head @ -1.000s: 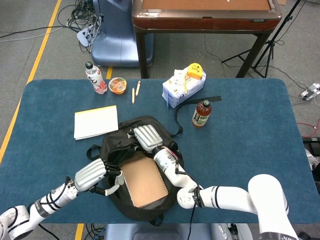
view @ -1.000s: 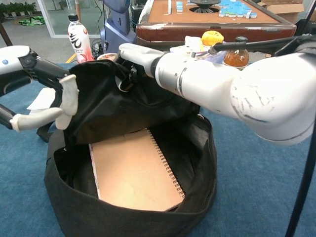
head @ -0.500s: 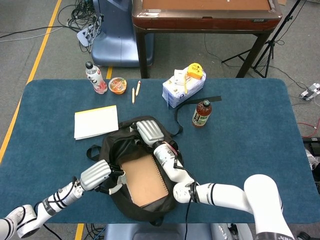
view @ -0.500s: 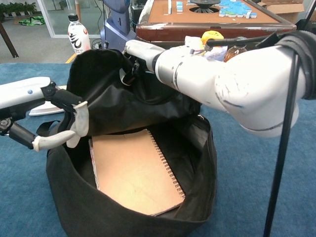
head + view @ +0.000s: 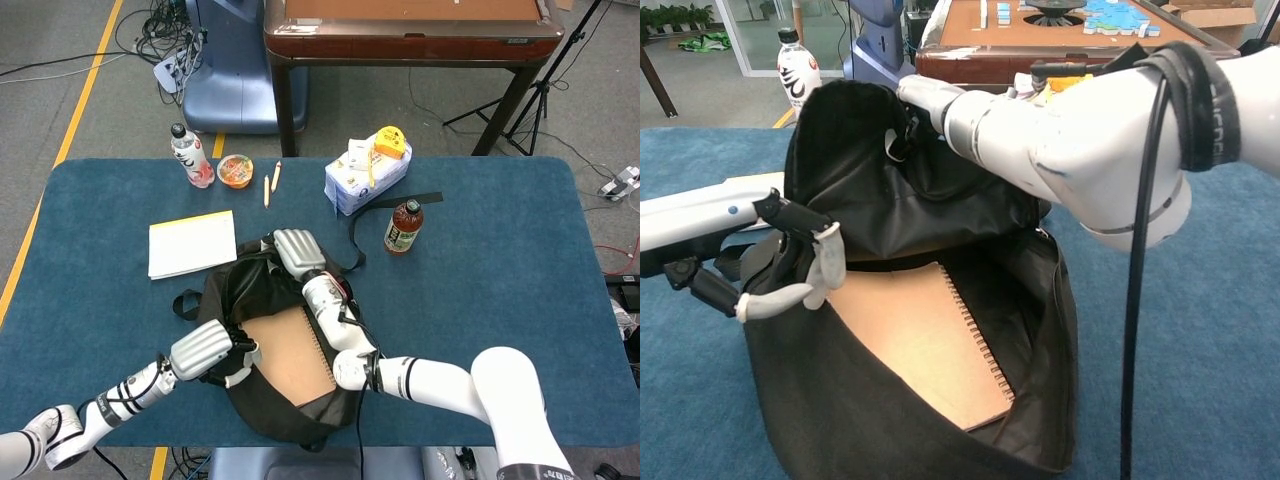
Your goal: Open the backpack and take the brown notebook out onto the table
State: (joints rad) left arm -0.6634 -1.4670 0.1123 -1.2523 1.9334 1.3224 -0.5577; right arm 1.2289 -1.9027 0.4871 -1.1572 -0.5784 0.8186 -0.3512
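— Where is the brown notebook (image 5: 925,345) sitting, from where your hands are?

— Flat on the floor of the backpack (image 5: 890,440), which is already unzipped and gaping toward me; its spiral edge is on my right side and its long axis runs from my chest away toward the far rim, tilted a little to the left in the chest view; none of it is out on the table (image 5: 500,260) yet

— And which hand is closer to it?

— My left hand (image 5: 790,275); it sits at the near-left rim of the opening, fingers pressed against the black fabric there, so it is pushing on the bag wall and has nothing in it; the notebook's plain left edge lies just beside and below those fingers, to their right and down

— And the other one?

— My right hand (image 5: 297,252) is up at the far top of the bag, gripping the raised flap so the mouth stays wide; it is well above the far end of the cover, not touching it

— So what does the next move turn on?

— I judge the left hand should move off the rim, dip right and down, and slide under that unbound long edge; pulling along the long axis toward me looks the clearest way out; the risk is the rim sagging over the cover once I move off it
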